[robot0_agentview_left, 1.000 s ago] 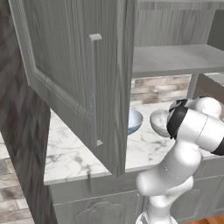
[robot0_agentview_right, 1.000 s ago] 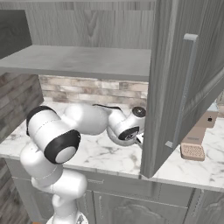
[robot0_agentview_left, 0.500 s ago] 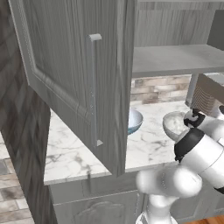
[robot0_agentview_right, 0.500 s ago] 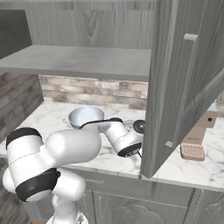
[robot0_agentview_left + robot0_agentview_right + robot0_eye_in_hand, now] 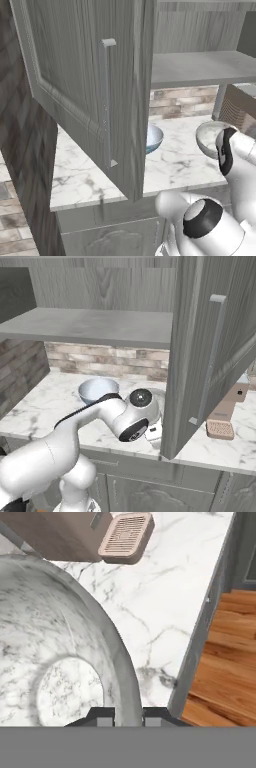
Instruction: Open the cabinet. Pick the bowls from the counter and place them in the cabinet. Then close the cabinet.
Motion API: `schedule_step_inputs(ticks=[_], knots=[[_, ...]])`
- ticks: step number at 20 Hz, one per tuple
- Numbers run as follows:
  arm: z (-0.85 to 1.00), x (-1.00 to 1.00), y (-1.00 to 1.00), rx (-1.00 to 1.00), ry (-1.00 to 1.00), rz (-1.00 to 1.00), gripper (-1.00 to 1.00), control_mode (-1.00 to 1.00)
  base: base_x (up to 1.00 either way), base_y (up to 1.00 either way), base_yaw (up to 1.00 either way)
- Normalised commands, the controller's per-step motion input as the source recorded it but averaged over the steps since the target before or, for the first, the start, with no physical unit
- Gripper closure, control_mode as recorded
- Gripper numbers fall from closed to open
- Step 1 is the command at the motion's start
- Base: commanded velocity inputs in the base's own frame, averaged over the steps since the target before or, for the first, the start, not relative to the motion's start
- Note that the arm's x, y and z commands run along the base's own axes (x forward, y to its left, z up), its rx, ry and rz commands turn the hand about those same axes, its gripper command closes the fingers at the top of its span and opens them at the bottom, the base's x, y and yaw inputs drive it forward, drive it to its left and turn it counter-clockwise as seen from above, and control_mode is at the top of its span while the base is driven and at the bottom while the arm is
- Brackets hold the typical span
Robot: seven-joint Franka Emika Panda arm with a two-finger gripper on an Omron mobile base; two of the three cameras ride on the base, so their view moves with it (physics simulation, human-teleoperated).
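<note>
Two bowls are below the open cabinet [image 5: 100, 75]: the light blue bowl [image 5: 154, 137] lies on the counter just behind the cabinet's left door, the speckled stone bowl [image 5: 209, 137] is held just above the counter to its right beneath the shelf [image 5: 200, 67]. The gripper [image 5: 128, 714] is clenched on the stone bowl's rim, one fingertip inside the wall, one outside. A brown slotted object [image 5: 125, 534] lies on the counter just beyond that bowl.

the cabinet [image 5: 85, 75] looks like matt grey wood with visible grain. the counter [image 5: 175, 165] is smooth white marble with grey veins. one bowl [image 5: 152, 137] is glossy light blue; the other bowl [image 5: 60, 662] looks like speckled stone. the backsplash [image 5: 107, 358] is rough brick.
</note>
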Motion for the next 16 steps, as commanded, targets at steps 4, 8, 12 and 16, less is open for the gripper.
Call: schedule_step_inputs(ticks=[4, 8, 12, 16], knots=[[0.64, -0.61, 0.01, 0.00, 0.00, -0.14, 1.00, -1.00, 0.00, 0.00, 0.00], [0.74, -0.67, 0.03, 0.00, 0.04, -0.08, 1.00, -1.00, 0.00, 0.00, 0.00], [0.82, -0.73, 0.04, 0.01, 0.00, -0.01, 1.00, -1.00, 0.00, 0.00, 0.00], [0.87, -0.56, 0.26, 0.04, -0.06, 0.00, 1.00, -1.00, 0.00, 0.00, 0.00]])
